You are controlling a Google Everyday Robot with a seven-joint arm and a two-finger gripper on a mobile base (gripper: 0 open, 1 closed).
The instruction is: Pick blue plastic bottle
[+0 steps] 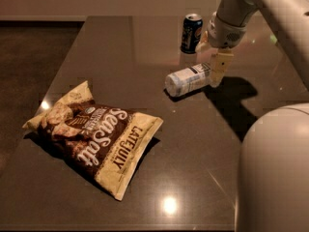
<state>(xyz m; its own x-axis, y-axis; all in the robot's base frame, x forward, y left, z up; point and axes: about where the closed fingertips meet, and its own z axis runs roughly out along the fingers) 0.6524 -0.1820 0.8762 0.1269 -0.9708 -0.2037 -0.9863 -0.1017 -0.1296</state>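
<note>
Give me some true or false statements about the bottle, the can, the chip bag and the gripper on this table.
1. The bottle lies on its side. True.
2. The can has tipped over. False: it stands upright, behind the bottle.
3. The gripper is at the end of the bottle farther from the chip bag. True.
4. The chip bag lies on top of the bottle. False: it lies flat on the table, apart from the bottle, toward the near left.
</note>
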